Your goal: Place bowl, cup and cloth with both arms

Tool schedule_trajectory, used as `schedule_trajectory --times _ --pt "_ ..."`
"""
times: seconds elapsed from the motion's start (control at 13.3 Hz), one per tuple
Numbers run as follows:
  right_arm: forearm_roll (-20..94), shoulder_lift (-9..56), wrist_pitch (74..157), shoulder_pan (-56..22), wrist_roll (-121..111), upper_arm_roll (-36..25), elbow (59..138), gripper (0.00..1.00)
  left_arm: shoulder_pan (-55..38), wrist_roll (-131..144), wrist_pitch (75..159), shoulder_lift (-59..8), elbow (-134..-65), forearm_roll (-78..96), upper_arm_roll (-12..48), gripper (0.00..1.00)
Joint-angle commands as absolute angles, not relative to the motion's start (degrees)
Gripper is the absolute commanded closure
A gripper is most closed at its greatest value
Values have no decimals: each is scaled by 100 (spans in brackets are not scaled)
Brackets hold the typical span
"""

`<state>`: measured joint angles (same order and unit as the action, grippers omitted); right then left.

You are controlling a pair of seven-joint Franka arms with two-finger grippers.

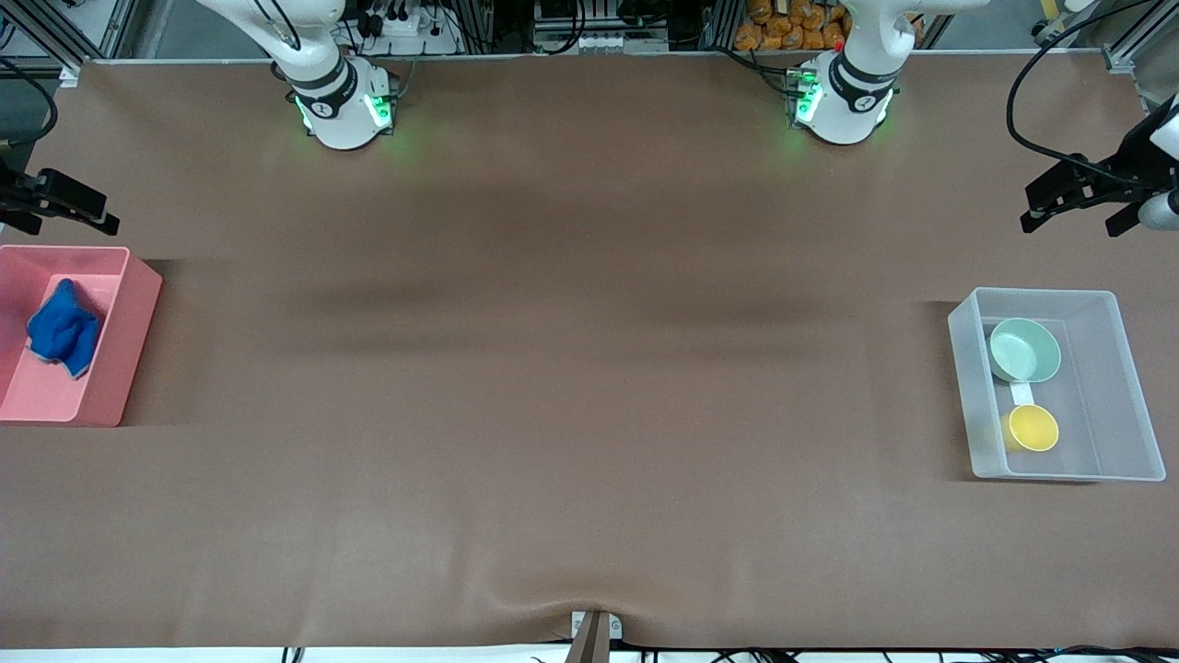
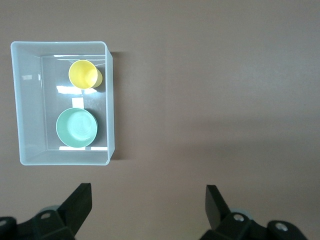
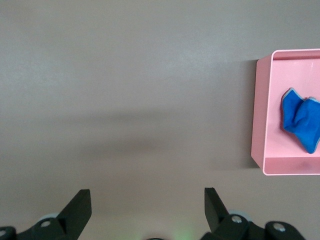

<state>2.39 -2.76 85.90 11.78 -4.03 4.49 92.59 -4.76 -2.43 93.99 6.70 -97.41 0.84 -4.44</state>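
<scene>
The pale mint-green bowl (image 1: 1024,350) and the yellow cup (image 1: 1032,428) stand in the clear plastic bin (image 1: 963,387) at the left arm's end of the table. The cup is nearer to the front camera. Both also show in the left wrist view, bowl (image 2: 76,128) and cup (image 2: 83,74). The blue cloth (image 1: 63,330) lies crumpled in the pink bin (image 1: 138,313) at the right arm's end, and shows in the right wrist view (image 3: 301,118). My left gripper (image 1: 1068,216) (image 2: 149,200) is open and empty, high over bare table beside the clear bin. My right gripper (image 1: 69,221) (image 3: 147,200) is open and empty, high beside the pink bin.
The brown table mat (image 1: 589,368) stretches between the two bins. The arms' bases (image 1: 345,106) stand along the table's edge farthest from the front camera. A small mount (image 1: 594,631) sits at the nearest edge.
</scene>
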Motion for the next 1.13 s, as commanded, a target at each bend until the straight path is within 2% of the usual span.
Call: schedule_trajectory --times 0.0,0.15,0.3,0.45,1.05 --pt "352 -272 8525 1204 -115 501 9176 0 -633 -141 9255 607 -9598 -18 -545 0" --pt "352 -272 8525 1204 -114 501 9193 0 -571 -176 9255 580 -9589 -26 -536 0" --pt "352 -272 8534 1204 -114 501 9193 0 -641 -115 9281 222 -9572 -9 -519 0" --pt "352 -290 8552 1204 -114 501 9202 0 -642 -140 9299 -43 -9248 -26 -536 0" --pt "352 -308 8534 1204 -114 501 9202 0 -404 -150 9299 -167 -9105 -18 -396 0"
